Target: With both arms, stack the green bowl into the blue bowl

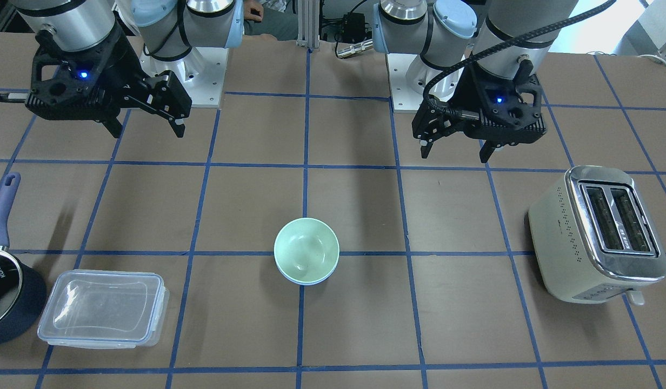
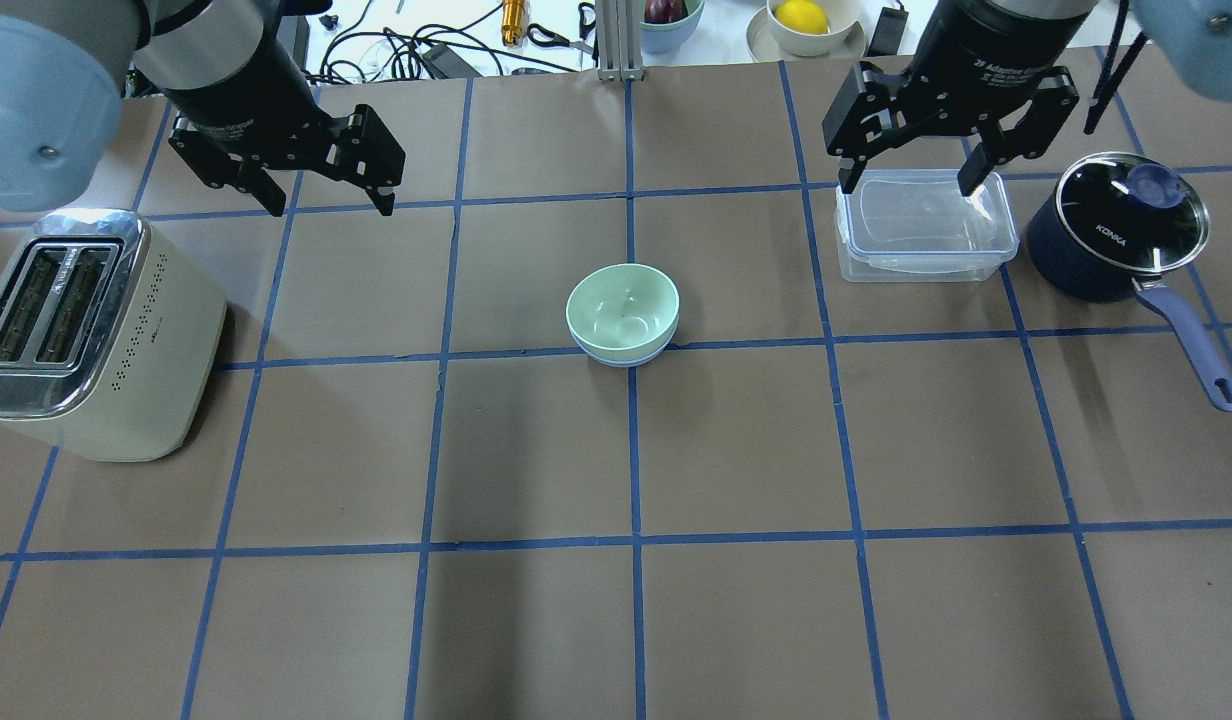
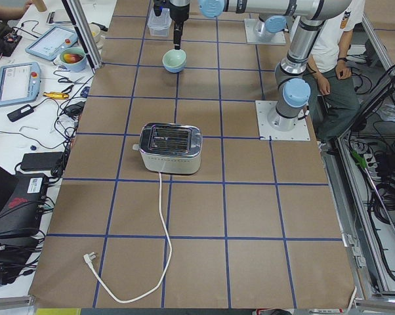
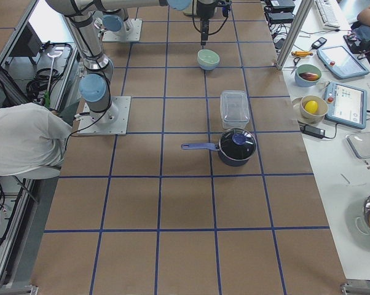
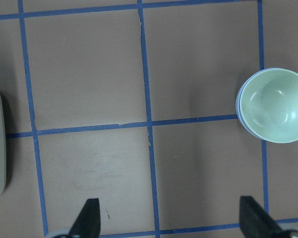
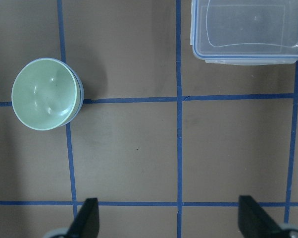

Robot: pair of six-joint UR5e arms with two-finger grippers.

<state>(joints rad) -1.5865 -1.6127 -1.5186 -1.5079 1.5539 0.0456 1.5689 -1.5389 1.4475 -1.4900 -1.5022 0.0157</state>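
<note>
Green bowl (image 2: 621,308) in blue bowl (image 2: 621,359), left tool (image 2: 331,210) wide, right tool (image 2: 907,189) wide, both distant

The table (image 2: 536,440) is brown under a grid of blue tape lines; at its middle the green bowl (image 2: 622,308) is pale mint, a thin periwinkle edge of the blue bowl (image 2: 621,360) showing at its six o'clock. Seen from overhead, the toaster (image 2: 146,340) at nine o'clock is cream with a dotted side and chrome top, and at two o'clock the container (image 2: 916,245) is clear, the saucepan (image 2: 1096,265) dark navy with a lavender-blue handle.
</note>
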